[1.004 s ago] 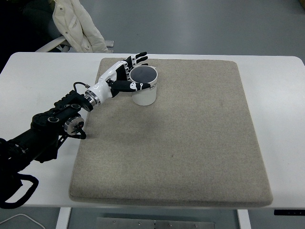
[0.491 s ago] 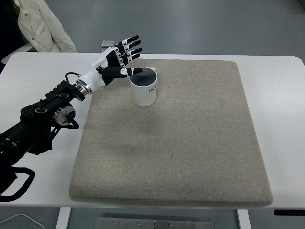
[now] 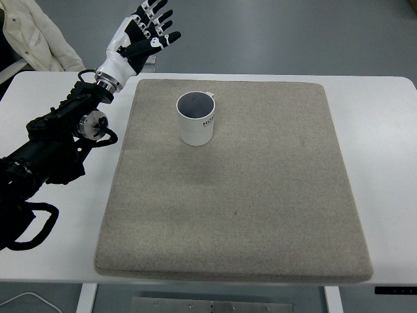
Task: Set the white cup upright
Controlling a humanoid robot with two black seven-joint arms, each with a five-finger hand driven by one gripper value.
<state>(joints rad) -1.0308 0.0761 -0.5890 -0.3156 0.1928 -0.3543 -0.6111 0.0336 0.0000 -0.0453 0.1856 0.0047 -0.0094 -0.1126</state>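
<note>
A white cup [image 3: 197, 119] with a dark inside stands upright on the grey felt mat [image 3: 260, 195], near the mat's far left part. It has small black print on its side. My left hand [image 3: 144, 31] is raised above the table's far left edge, up and to the left of the cup and well apart from it. Its fingers are spread and it holds nothing. My right arm is not in view.
The white table [image 3: 384, 130] shows around the mat on all sides. A person's cream-coloured jacket [image 3: 32, 45] shows at the top left, beyond the table.
My left hand has let go of the cup and drawn back up and to the left, away from it. The cup stands still and upright.
</note>
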